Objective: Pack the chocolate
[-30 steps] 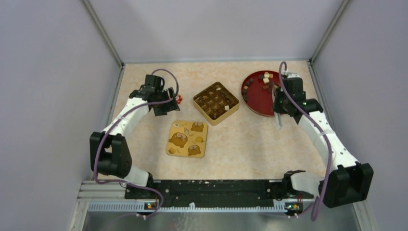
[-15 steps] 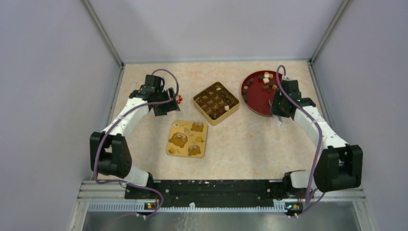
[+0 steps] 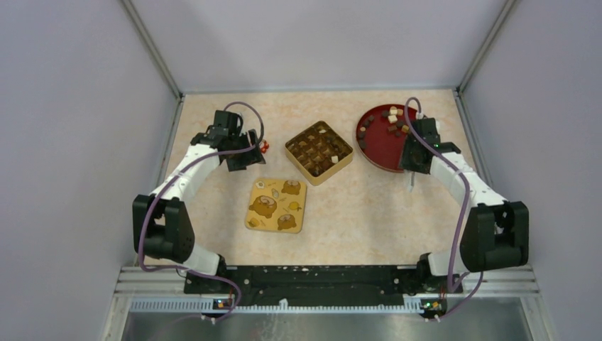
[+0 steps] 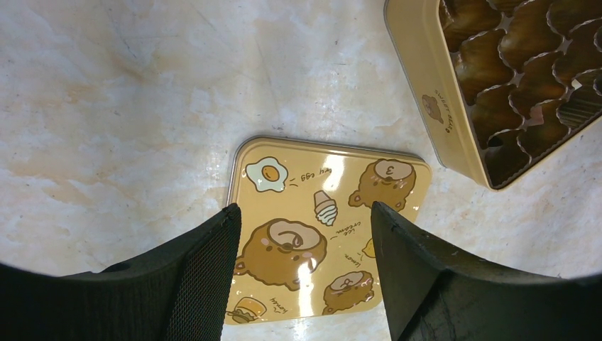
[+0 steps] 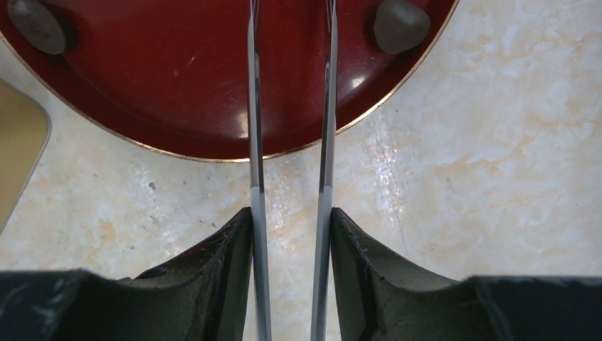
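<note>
Holds left gripper (image 4: 305,213) spread wide and empty, pointed toward lid (image 4: 334,170), beside box (image 4: 426,92). Holds right gripper (image 5: 291,106) with thin blades parted, nothing between, across near rim of plate (image 5: 177,92). Shows chocolate (image 5: 401,25) loose on plate, a few pieces in box.

chocolate (image 3: 392,118) on plate (image 3: 380,144), box (image 3: 301,168) left of plate, lid (image 3: 276,204) before box
</note>
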{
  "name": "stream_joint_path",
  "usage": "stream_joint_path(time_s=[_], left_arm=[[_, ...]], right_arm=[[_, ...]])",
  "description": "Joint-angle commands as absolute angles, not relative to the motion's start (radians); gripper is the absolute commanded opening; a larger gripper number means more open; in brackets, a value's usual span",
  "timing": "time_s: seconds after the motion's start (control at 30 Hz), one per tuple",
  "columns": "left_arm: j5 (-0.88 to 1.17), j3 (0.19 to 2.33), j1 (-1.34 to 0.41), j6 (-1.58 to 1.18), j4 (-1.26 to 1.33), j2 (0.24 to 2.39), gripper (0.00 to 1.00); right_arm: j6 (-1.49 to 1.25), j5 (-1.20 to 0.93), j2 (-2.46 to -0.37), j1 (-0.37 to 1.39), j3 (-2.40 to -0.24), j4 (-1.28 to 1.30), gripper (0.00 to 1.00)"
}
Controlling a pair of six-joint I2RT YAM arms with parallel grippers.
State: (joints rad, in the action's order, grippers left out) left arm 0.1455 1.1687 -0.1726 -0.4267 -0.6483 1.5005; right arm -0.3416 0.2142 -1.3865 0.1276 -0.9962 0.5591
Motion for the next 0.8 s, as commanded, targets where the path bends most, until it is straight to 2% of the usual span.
stream_joint_path(time_s=[0.0, 0.5, 0.77], left_arm=[[0.151, 1.187, -0.169, -0.416, -0.630, 1.488, 0.72], [0.127, 1.175, -0.169, -0.418, -0.640, 1.476, 0.72], [0.135, 1.171, -0.169, -0.420, -0.634, 1.480, 0.72]], right_arm=[[-0.340, 0.262, -1.413, 0.118, -1.056, 0.495, 0.41], [-0.299, 0.275, -1.515, 0.118, -1.113, 0.437, 0.40], [-0.286, 0.293, -1.499, 0.119, -1.102, 0.443, 0.27]])
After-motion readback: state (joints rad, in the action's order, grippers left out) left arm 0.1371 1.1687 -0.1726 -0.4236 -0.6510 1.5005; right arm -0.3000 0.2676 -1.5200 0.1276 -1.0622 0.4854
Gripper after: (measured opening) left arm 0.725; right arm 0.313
